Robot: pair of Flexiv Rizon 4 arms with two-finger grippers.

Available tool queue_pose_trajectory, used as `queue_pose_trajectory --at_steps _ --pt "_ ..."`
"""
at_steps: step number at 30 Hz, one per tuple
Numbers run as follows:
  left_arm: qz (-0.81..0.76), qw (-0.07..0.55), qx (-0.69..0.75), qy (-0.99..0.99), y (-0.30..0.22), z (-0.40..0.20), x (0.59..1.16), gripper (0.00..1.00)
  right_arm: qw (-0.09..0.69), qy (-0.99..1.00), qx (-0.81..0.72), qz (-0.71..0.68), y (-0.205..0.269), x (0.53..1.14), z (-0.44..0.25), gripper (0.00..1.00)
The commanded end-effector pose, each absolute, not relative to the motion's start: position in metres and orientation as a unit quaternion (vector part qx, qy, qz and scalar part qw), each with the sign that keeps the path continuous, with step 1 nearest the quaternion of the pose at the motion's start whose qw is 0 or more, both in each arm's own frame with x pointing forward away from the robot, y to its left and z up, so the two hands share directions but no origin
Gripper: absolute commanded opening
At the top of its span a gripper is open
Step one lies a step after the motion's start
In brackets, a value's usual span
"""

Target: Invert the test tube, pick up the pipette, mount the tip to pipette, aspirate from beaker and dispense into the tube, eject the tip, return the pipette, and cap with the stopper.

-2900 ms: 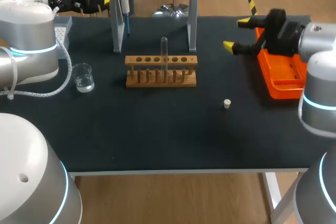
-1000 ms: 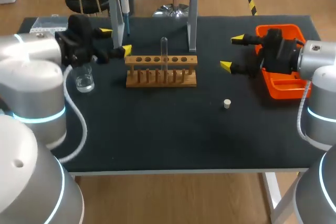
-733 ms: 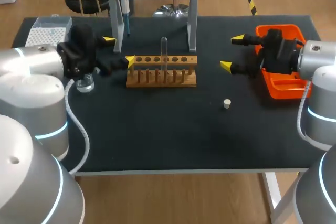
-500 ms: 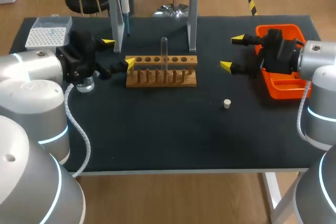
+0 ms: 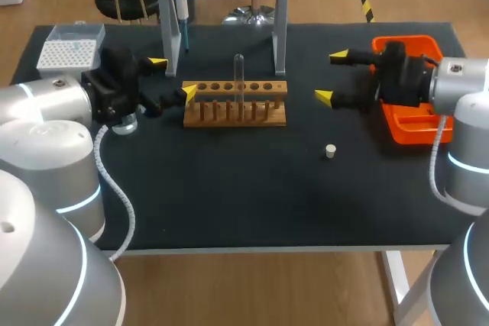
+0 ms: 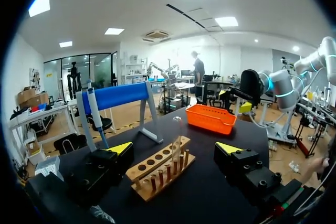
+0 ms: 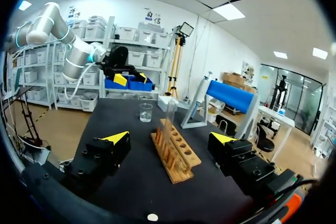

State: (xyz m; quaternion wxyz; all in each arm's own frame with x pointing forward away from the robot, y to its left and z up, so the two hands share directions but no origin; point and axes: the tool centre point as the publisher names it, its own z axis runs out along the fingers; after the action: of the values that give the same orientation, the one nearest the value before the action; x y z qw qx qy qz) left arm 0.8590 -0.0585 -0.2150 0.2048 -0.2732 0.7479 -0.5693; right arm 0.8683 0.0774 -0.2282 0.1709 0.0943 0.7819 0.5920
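Watch the test tube (image 5: 239, 78): it stands upside down in the wooden rack (image 5: 234, 112), tall and thin, so a finger arriving off-centre could tip it or drag the rack. Your left gripper (image 5: 173, 76) sits just beside the rack's end, spread wide and empty. Your right gripper (image 5: 331, 76), well apart from the rack, is equally wide and empty.

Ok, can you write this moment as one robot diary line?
left gripper: open, beside rack | right gripper: open | test tube: in rack | stopper: on table
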Motion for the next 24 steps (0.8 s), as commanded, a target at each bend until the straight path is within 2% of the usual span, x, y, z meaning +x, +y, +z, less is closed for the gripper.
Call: queue_pose_trajectory --at_steps 1,12,24 --pt "-0.579 0.208 -0.27 0.741 -0.057 -0.218 0.858 1.0 0.118 0.782 0.044 0.611 0.083 0.89 -0.229 1.0" --pt "-0.579 0.208 -0.27 0.741 -0.057 -0.218 0.858 1.0 -0.004 0.761 -0.032 0.648 0.123 0.904 -0.231 1.0" --pt "-0.579 0.208 -0.27 0.741 -0.057 -0.218 0.858 1.0 -0.055 0.74 -0.06 0.667 0.158 0.908 -0.243 1.0"
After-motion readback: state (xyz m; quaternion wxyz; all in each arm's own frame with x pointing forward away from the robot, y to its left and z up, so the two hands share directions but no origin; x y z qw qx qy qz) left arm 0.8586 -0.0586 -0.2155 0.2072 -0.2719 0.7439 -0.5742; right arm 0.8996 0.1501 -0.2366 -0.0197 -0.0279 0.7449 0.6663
